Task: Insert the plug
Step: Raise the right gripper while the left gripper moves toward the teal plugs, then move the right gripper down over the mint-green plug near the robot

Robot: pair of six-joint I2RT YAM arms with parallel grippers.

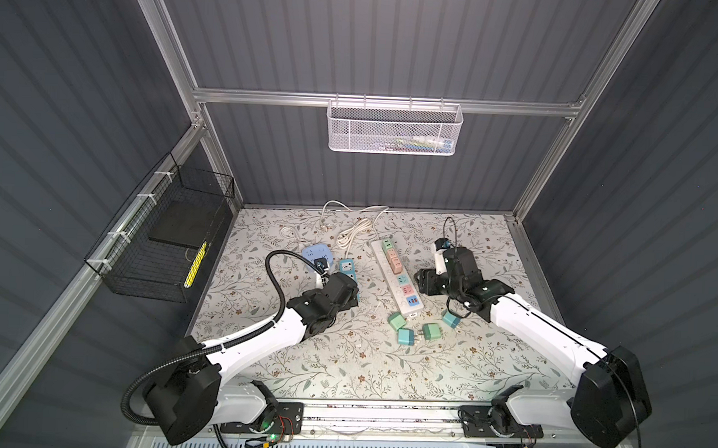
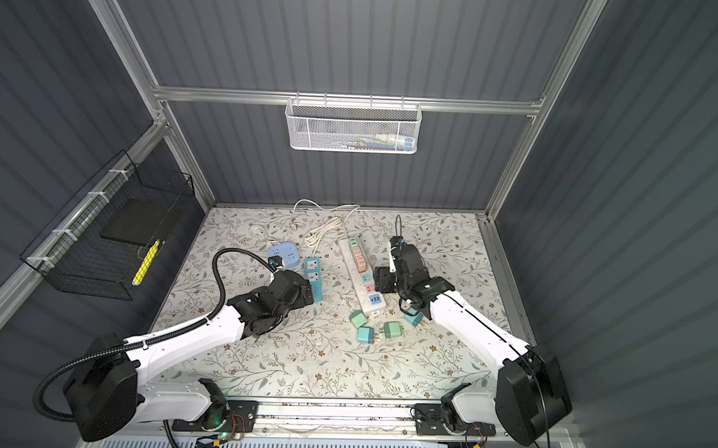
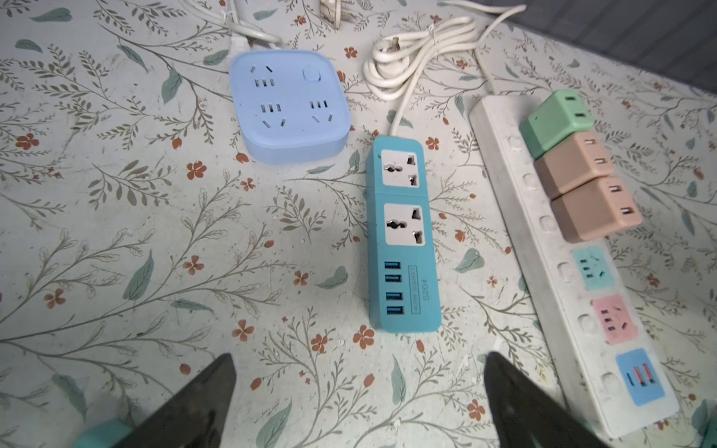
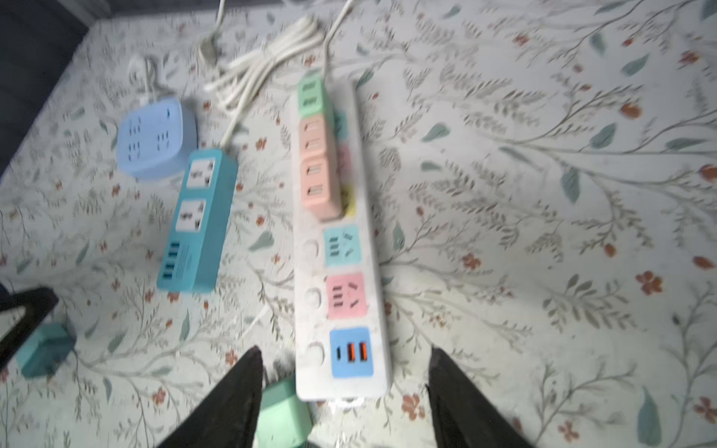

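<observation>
Black fingers (image 4: 236, 403) of the right claw (image 4: 344, 349) fill the near edge of the right wrist view. They are spread apart with nothing pinched between them. This claw hangs above the flowered table (image 4: 543, 232) at the near end of the white power strip (image 4: 341, 248).

Just beside that end lies a loose green plug (image 4: 285, 413), resting on the table and not in any socket. Both top views show three more loose plugs near the same end of the strip: a teal plug (image 1: 405, 336), a second green plug (image 1: 429, 331) and another teal plug (image 1: 449, 319).

On the strip itself, a green seated plug (image 3: 556, 122), a tan plug (image 3: 574, 165) and a second tan plug (image 3: 595, 211) are pushed into the sockets at the far end, in a row and touching. Toward the near end come a bare teal socket (image 3: 589, 267), a bare pink socket (image 3: 615, 320) and a blue panel of small ports (image 3: 640, 378).

The left claw (image 3: 359, 353) hangs on the other side of the white strip from the right claw, its fingers spread wide and holding nothing. Ahead of it a teal power strip (image 3: 403, 232) lies alongside the white one, near but apart. Farther from the white strip sits a pale blue socket block (image 3: 289, 106). White cords (image 3: 407, 58) lie coiled past the far end of the white strip.
</observation>
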